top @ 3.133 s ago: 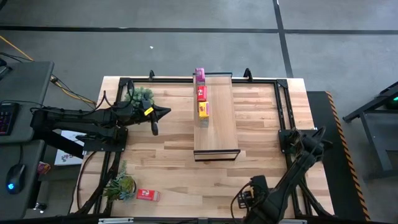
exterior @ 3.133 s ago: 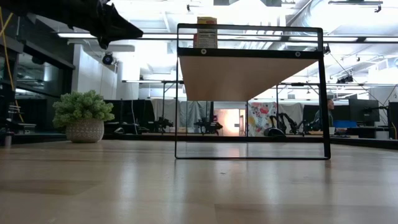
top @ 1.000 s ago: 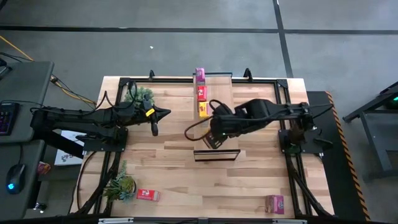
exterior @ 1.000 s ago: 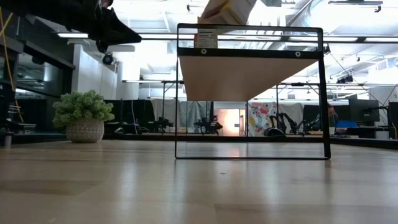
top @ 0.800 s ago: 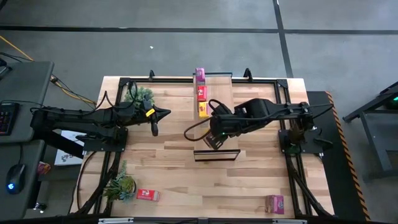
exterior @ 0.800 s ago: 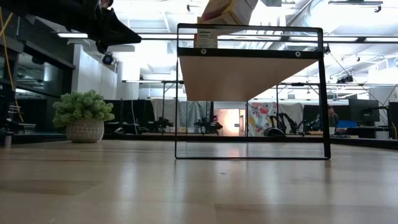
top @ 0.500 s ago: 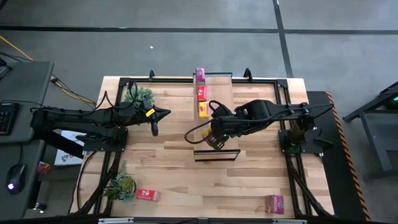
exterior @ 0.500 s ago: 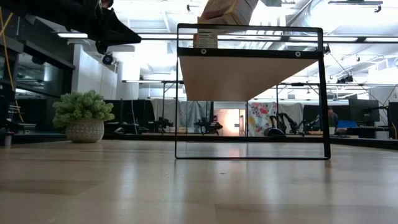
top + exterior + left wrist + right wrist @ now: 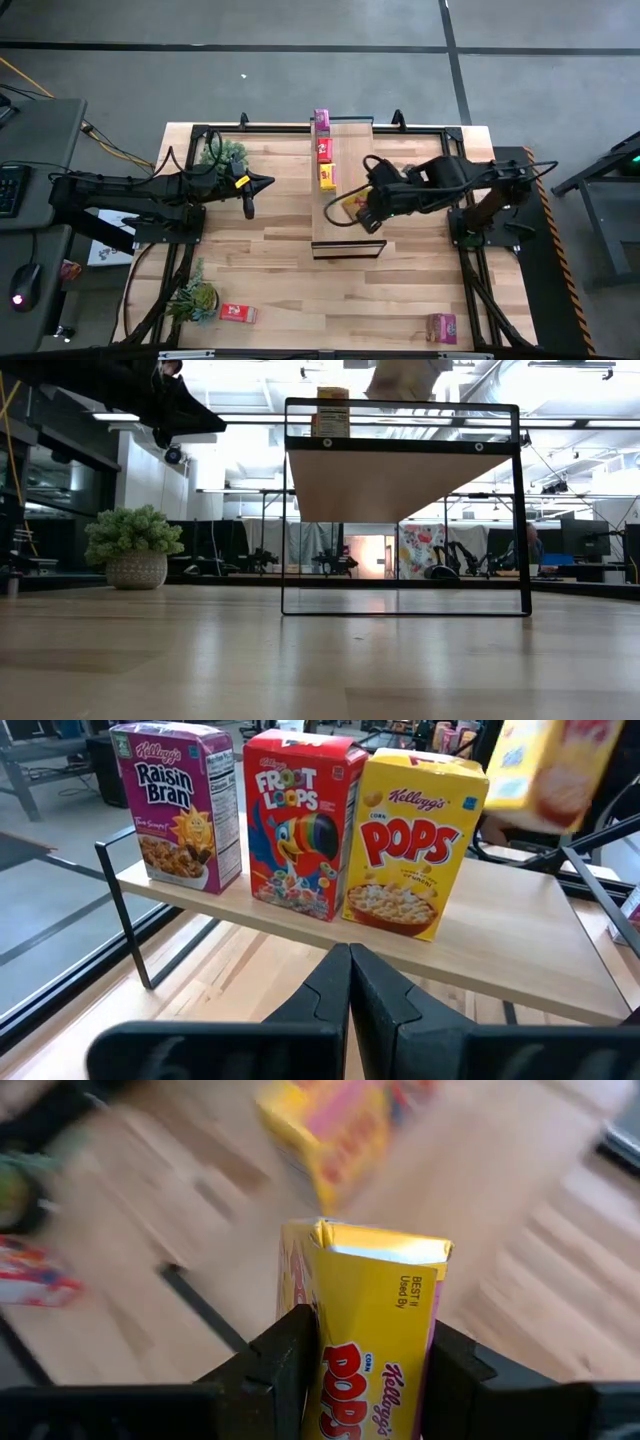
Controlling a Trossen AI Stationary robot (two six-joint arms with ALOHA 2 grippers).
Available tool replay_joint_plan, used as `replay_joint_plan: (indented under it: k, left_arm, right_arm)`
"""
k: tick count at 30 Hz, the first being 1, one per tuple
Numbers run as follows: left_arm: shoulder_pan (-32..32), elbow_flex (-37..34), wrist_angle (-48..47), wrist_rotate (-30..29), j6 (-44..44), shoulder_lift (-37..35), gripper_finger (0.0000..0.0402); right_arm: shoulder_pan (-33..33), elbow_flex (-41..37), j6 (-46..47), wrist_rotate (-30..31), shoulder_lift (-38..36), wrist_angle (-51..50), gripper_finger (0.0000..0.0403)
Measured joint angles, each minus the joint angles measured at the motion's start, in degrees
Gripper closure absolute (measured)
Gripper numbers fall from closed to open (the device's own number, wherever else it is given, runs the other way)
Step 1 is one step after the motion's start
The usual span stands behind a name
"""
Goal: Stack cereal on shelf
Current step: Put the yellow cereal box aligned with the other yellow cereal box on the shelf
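Gripping a yellow box between its two fingers, the right gripper sits just right of centre in the high view, above the shelf; its jaws are part-way open and clamped on the carton's sides (the "Pops" print reads clearly in the right wrist view). In the low view that box shows at the top edge, right of centre, raised above the shelf top.

Along the shelf's left edge in the high view stand three boxes in a row: purple box nearest the top of the frame, red box below it, second yellow box lowest.

At lower left of the high view a red carton lies flat on the table, beside a plant; a purple carton stands at lower right.

Left gripper hangs left of centre, jaws fully closed and empty.
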Motion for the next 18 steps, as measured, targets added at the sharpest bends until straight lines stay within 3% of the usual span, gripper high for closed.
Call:
replay_joint_plan:
  k: [4, 8, 13, 18]
  left_arm:
    - [0.0, 0.0, 0.2, 0.0, 0.0, 0.0, 0.0402]
    - [0.0, 0.0, 1.4, 0.0, 0.0, 0.0, 0.0402]
    - [0.0, 0.0, 2.2, 0.0, 0.0, 0.0, 0.0402]
    - [0.0, 0.0, 2.3, 0.0, 0.0, 0.0, 0.0402]
  right_arm:
    - [0.0, -11.2, 7.3, -0.4, -7.8, -0.1, 0.0269]
    - [0.0, -17.6, 13.9, 3.4, -13.9, 0.0, 0.0269]
    - [-1.0, -20.0, 16.7, 8.1, -17.4, 0.9, 0.0269]
    - [-3.6, -20.0, 13.8, 11.7, -16.9, 5.6, 0.0269]
